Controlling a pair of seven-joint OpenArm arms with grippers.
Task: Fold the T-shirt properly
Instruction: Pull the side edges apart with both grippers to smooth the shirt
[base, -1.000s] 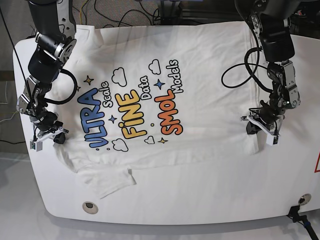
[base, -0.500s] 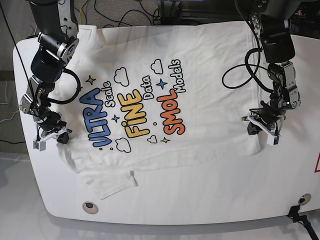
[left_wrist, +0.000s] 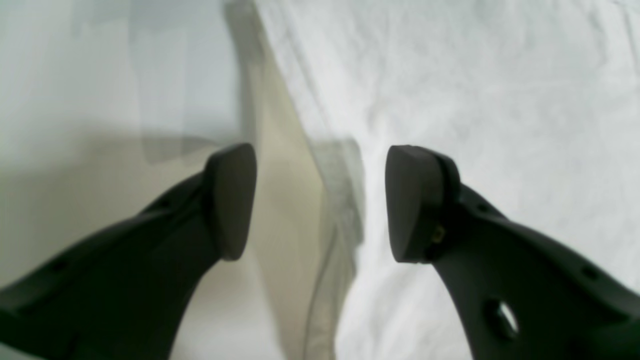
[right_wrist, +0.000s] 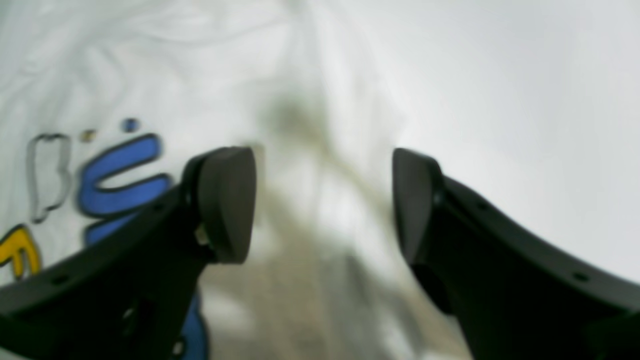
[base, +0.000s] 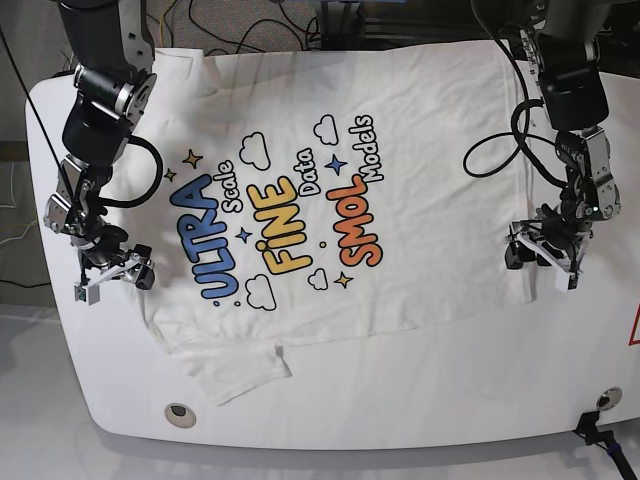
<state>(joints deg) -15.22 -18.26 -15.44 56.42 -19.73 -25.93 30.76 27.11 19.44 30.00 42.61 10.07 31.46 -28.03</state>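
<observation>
- While the shirt (base: 330, 190) is spread print-side up across the white desk (base: 420, 390), both hands are set low at its two side edges.
- The left hand (base: 541, 257) is seen with its fingers (left_wrist: 417, 205) spread apart; nothing is clamped, and the shirt's edge is seen running between them, cloth under one finger, bare desk under the other.
- The right hand (base: 112, 278) is likewise held open, empty, at the opposite edge, with the blue lettering just beside one finger (right_wrist: 225, 200).
- One sleeve (base: 235, 365) is seen lying flat near the right hand, toward the desk's front edge.
</observation>
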